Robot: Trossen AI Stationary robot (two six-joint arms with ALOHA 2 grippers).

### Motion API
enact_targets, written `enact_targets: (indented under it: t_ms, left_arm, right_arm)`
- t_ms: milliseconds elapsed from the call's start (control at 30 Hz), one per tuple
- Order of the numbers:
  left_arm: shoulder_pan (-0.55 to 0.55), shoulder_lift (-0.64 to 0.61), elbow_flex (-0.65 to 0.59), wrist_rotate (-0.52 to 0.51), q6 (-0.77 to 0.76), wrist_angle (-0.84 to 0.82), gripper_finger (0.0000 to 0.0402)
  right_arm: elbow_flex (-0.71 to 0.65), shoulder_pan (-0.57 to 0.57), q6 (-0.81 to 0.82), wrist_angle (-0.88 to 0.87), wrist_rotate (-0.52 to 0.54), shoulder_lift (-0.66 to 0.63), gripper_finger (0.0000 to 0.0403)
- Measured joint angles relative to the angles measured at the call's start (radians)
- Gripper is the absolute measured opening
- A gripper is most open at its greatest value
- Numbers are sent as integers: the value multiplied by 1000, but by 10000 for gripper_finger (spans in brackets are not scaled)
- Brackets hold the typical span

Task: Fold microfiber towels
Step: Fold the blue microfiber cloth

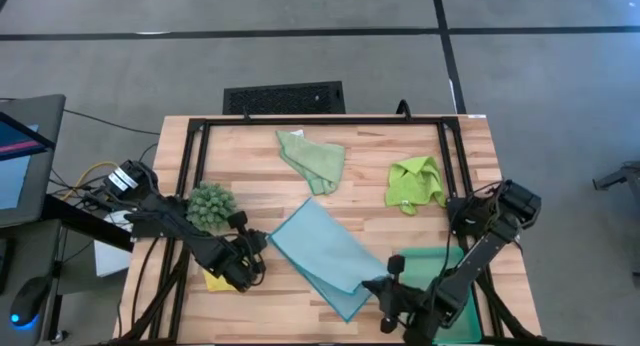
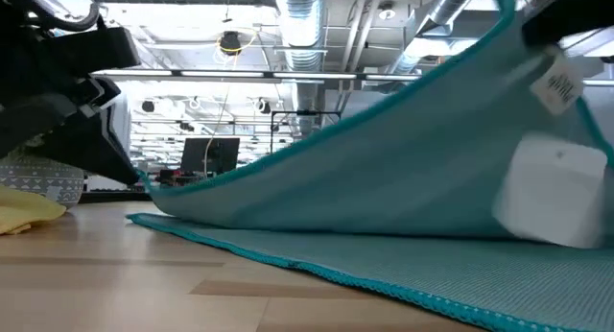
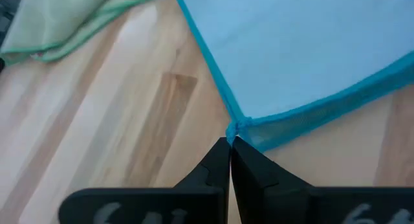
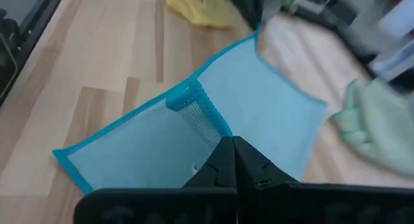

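From above, the light blue towel (image 1: pixel 325 254) lies half folded near the middle of the surface's (image 1: pixel 260 146) front edge. The left gripper (image 1: pixel 250 258) has its jaws clenched on the towel's left corner; the right gripper (image 1: pixel 385 291) has its jaws clenched on the towel's right edge near the front. The pale sage green towel (image 1: pixel 313 158) lies crumpled toward the back edge, the lime green towel (image 1: pixel 416 182) toward the back right. The yellow towel (image 1: pixel 216 280) sits at the front left, partly under the left arm, with a dark-green fuzzy clump (image 1: pixel 211 206) behind it. A teal tray (image 1: pixel 440 266) rests at the front right corner.

At table level, the blue towel's upper layer rises off the surface, the yellow one far left.

The left wrist view shows closed jaws pinching a towel corner.

The right wrist view shows closed jaws on the blue towel's edge.
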Motion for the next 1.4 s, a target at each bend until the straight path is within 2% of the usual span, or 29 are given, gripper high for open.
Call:
enact_targets:
  t_ms: [100,200,467,533,733,800,1100,1400]
  left_arm:
    - [14,0,0,-22,12,10,0]
    - [21,0,0,-18,14,14,0]
    - [20,0,0,61,33,26,0]
    - [20,0,0,2,39,27,0]
    - [24,0,0,-322,29,13,0]
    - [23,0,0,-370,19,7,0]
    - [2,0,0,-131,25,-11,0]
    - [-6,-1,-13,1,-7,5,0]
  right_arm:
    - [0,24,-38,-1,55,-3,5]
    - [0,28,-49,-1,55,-3,4]
    - [0,-4,-49,6,-73,-2,9]
    - [0,-8,-49,7,-63,-2,7]
    - [0,-11,10,6,87,-1,5]
    - [0,-16,11,6,77,-1,6]
    - [0,-51,11,7,-143,0,7]
    - [0,-74,-20,31,-208,70,7]
